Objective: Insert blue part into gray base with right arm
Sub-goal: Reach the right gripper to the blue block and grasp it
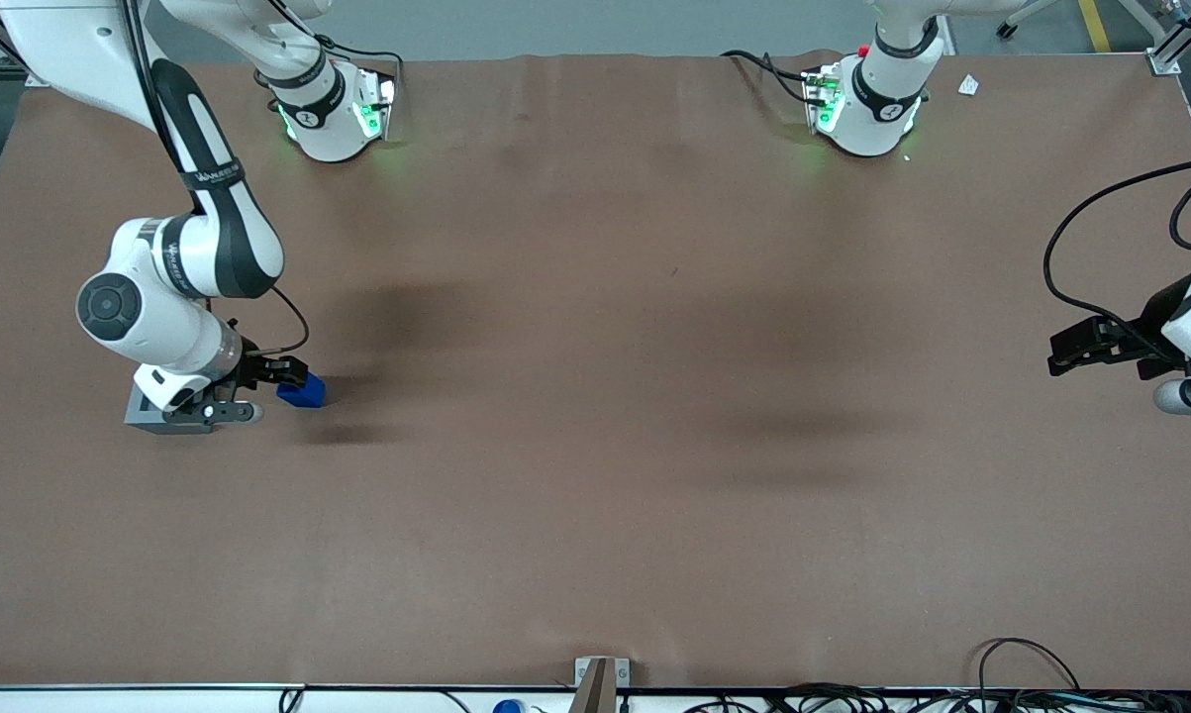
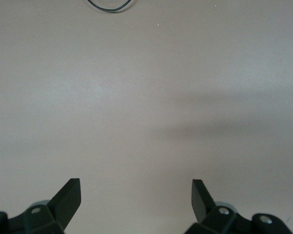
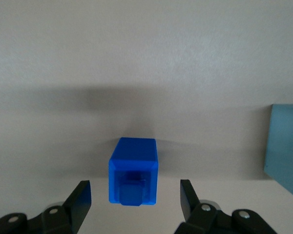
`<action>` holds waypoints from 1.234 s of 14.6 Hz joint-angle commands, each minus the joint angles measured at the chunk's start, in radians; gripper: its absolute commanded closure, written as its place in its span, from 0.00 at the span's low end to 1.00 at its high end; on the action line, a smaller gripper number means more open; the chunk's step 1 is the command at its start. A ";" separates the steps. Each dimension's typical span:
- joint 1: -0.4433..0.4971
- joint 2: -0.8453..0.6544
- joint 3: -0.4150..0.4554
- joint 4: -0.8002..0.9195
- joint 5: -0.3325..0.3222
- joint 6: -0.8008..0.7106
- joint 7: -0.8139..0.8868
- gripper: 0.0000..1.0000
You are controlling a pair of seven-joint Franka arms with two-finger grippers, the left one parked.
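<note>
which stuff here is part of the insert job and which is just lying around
Job:
- small bright-blue plastic block, on the table between the open fingers of the right arm's black two-finger gripper
- light-gray plastic cube base, beside the block, partly under the arm

Lying about:
- small white scrap
- looping black cable

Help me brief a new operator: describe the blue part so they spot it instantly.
Look toward the working arm's end of the brown table, where the right arm's gripper hangs open. The blue part lies on the table between its fingers, beside the gray base. It is bright blue, with a narrower stub, and smaller than the base.
</note>
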 commanded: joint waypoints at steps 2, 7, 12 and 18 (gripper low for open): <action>0.002 0.014 0.000 -0.026 0.009 0.019 0.007 0.18; 0.002 0.049 0.003 -0.025 0.012 0.063 0.013 0.22; 0.002 0.054 0.003 -0.025 0.013 0.060 0.014 0.58; -0.028 0.009 -0.004 0.033 0.012 -0.048 0.014 0.95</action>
